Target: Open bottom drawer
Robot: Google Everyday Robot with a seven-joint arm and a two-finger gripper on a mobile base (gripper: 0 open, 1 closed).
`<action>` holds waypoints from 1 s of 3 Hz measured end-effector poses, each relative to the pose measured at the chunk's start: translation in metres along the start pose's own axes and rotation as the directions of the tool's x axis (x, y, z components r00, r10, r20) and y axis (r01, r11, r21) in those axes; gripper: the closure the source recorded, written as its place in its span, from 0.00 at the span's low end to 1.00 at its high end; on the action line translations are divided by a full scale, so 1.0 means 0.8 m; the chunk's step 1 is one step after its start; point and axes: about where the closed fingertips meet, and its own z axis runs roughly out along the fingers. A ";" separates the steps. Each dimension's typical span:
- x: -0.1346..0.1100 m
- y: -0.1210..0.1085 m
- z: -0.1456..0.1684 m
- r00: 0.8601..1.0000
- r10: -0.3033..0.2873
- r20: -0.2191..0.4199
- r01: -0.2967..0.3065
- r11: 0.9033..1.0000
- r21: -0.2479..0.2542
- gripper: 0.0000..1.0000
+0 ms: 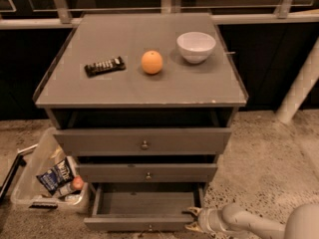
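The bottom drawer (142, 222) is the lowest of three grey drawers in the cabinet. It is pulled well out, so its bare inside (147, 202) shows, and a tiny knob (149, 228) sits at the centre of its front. My gripper (191, 219) is low at the right end of this drawer's front panel. Its fingers are spread, one above and one below the panel's right corner. My pale arm (249, 224) reaches in from the bottom right.
The middle drawer (148, 172) and top drawer (143, 142) stick out slightly. On the cabinet top (124, 91) lie a dark snack bar (104, 66), an orange (152, 62) and a white bowl (196, 47). A clear bin of snacks (47, 183) stands on the floor at the left.
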 end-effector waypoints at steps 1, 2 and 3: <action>-0.003 -0.001 -0.004 1.000 0.000 0.000 0.000 1.000 0.000 0.85; 0.007 0.017 -0.010 1.000 -0.001 -0.001 0.001 1.000 -0.001 1.00; 0.007 0.017 -0.010 1.000 -0.001 -0.001 0.001 1.000 -0.001 0.81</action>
